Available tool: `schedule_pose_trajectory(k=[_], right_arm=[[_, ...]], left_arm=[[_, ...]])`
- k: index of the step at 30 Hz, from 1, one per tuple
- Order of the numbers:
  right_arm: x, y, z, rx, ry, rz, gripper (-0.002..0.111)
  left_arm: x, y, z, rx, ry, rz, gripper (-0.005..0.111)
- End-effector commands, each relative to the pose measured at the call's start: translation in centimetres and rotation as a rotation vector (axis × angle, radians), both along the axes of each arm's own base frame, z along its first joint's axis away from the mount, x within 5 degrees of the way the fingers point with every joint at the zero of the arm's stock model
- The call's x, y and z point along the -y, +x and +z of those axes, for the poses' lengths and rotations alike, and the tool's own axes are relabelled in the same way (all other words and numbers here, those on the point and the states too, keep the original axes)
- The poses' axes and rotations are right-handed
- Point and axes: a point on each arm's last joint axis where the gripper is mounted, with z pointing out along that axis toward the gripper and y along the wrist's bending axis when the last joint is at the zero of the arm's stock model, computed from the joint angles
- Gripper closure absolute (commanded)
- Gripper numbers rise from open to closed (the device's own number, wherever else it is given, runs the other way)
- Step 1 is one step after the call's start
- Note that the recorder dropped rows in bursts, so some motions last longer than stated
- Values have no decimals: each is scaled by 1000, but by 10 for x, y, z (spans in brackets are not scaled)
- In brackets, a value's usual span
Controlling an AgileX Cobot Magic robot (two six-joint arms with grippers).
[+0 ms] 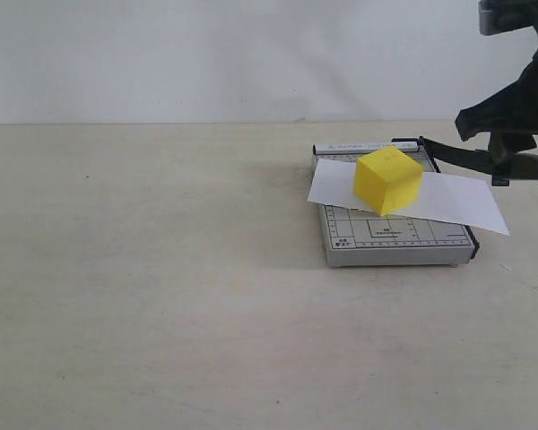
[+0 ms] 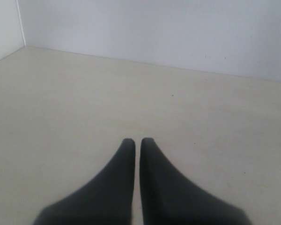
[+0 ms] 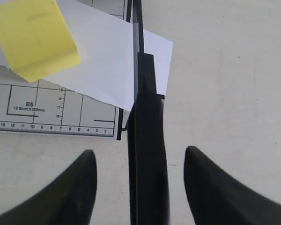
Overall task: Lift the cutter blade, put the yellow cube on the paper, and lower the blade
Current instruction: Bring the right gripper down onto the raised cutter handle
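The yellow cube (image 1: 388, 179) (image 3: 33, 37) rests on the white paper (image 1: 457, 202) (image 3: 100, 56), which lies across the grey gridded cutter board (image 1: 390, 237) (image 3: 47, 110). The cutter blade (image 1: 462, 155) (image 3: 147, 154) is lifted off the board, slanting up from its hinge toward the right edge of the exterior view. My right gripper (image 1: 523, 163) (image 3: 140, 152) is open, and the blade's thick black handle lies between its fingers with a gap on each side. My left gripper (image 2: 137, 140) is shut on nothing above bare table, and it is outside the exterior view.
A pale beige table (image 1: 161, 287) runs back to a white wall (image 1: 206, 54). The cutter board stands right of centre. The right arm's dark bulk (image 1: 520, 98) hangs over the table's right edge area.
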Motion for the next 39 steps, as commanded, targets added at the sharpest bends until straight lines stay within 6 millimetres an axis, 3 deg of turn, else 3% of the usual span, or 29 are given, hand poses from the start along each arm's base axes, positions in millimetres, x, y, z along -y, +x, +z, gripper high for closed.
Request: schedule_pose_trajectory(k=[1, 6, 12, 17, 22, 30, 36, 39], right_arm=[[2, 4, 0, 27, 2, -33, 55], [3, 8, -9, -1, 7, -55, 55], [30, 13, -12, -23, 104, -123, 55], [22, 11, -10, -44, 259, -68, 55], [22, 13, -10, -30, 274, -77, 55], [25, 10, -12, -63, 230, -79, 92], [25, 10, -12, -66, 225, -78, 109], [26, 10, -12, -65, 222, -78, 109]], left_arm=[[-1, 0, 0, 9, 3, -7, 102], [-1, 0, 0, 5, 37, -25, 102], [0, 0, 0, 4, 39, -36, 102], [0, 0, 0, 4, 41, -35, 102], [-1, 0, 0, 9, 35, -28, 102], [2, 0, 0, 15, 2, -67, 102], [2, 0, 0, 13, 16, -82, 102], [2, 0, 0, 12, 32, -86, 102]])
